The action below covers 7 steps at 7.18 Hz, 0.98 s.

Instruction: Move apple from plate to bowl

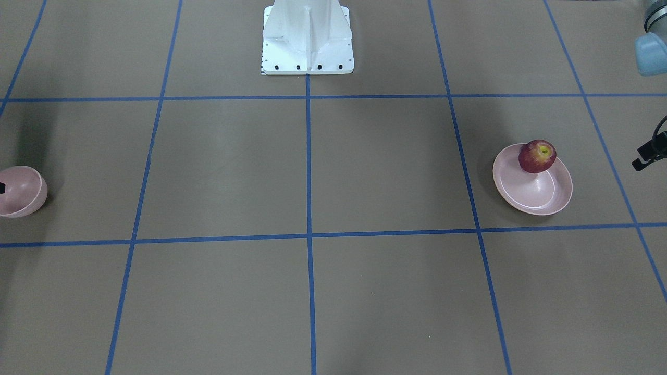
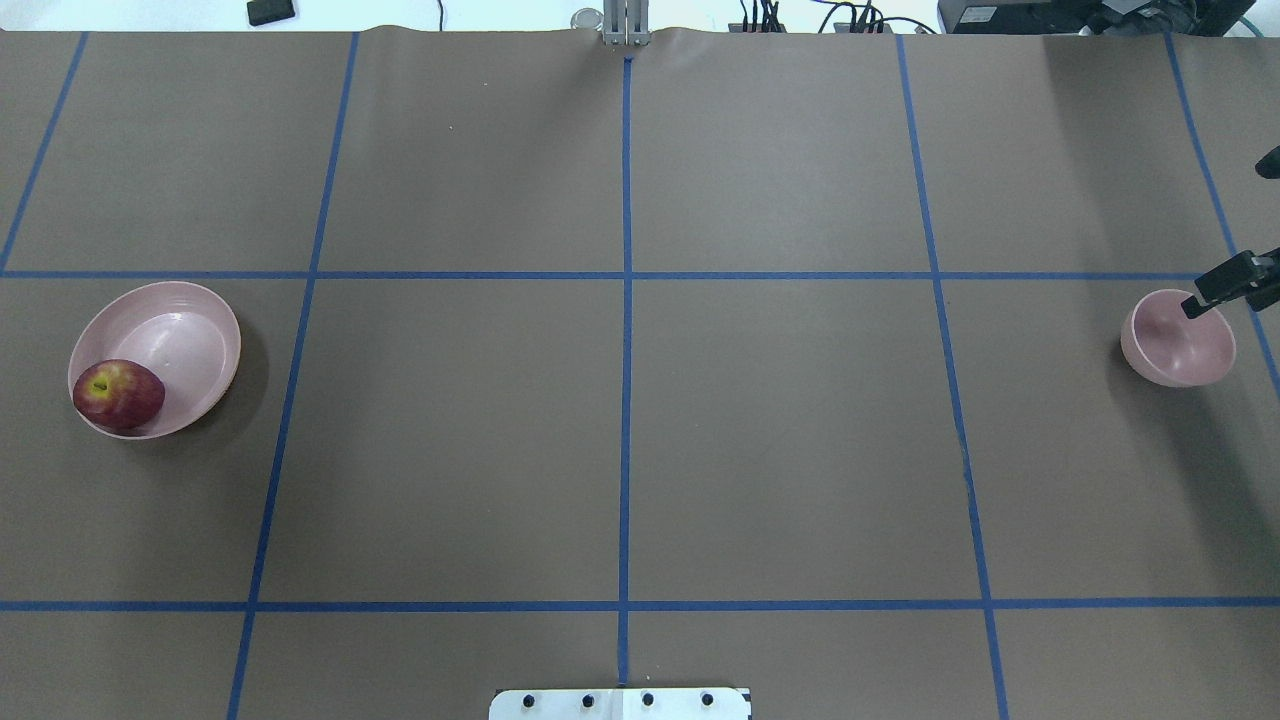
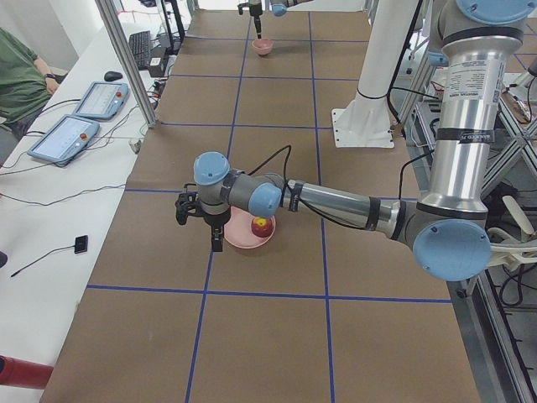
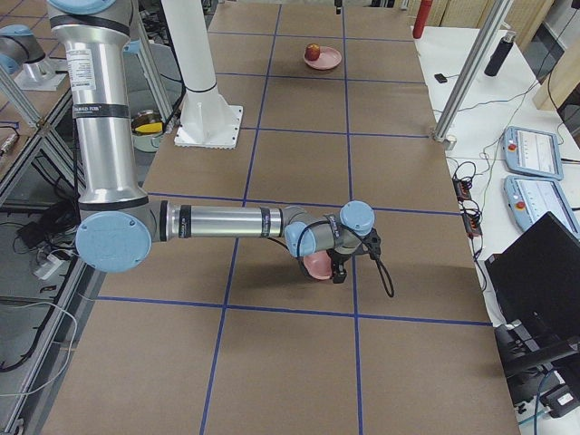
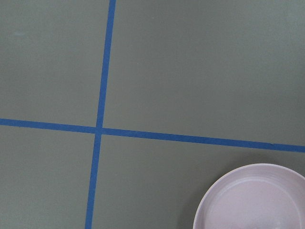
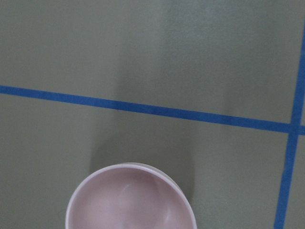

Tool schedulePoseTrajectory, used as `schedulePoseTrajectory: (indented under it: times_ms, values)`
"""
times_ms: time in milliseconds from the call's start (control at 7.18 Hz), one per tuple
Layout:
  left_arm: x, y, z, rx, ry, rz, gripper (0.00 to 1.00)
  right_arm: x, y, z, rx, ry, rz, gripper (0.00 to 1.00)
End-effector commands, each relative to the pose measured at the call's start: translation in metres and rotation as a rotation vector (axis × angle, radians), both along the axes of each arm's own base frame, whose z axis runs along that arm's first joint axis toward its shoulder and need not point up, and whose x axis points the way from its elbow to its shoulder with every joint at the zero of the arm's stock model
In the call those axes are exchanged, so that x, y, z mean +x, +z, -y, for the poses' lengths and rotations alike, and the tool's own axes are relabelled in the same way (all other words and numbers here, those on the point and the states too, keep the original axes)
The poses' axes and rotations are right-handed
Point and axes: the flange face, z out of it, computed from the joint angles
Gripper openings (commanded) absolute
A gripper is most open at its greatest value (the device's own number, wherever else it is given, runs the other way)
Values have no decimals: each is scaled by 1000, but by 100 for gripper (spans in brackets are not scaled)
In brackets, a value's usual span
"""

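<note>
Though state of left pincer and right pincer unclear, apple at plate edge, bowl well apart.

I only get a sliver of the right end effector at the overhead's edge, overlapping the bowl; I can't read its jaws. The left end effector is likewise cropped. My left wrist view cuts off the plate.

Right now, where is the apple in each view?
Front-facing: apple, right side.
Overhead: apple, far left.
Exterior left: apple, centre.
Exterior right: apple, top centre.
Left wrist: not in view.
Right wrist: not in view.
Shared landmark: the pink plate under it.
</note>
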Motion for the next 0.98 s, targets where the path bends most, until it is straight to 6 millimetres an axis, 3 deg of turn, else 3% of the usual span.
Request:
schedulePoseTrajectory:
  times_ms: [0,279,418,557,836]
  values:
    - [1,-7,3,8,-5,-4,99,-10,14,2,-11,-21,-23,100]
    - [0,-20,-3,29,-3,-17,99,-7,31,2,-10,-24,-72,100]
    - [-1,-27,-5,42,-5,-19,99,-9,26,7,-14,-18,-68,41]
    - [-1,-26,-5,41,-5,-17,99,-9,26,6,-12,-22,-64,0]
    - [0,-28,-5,43,-3,-19,99,-10,24,7,-16,-16,-63,0]
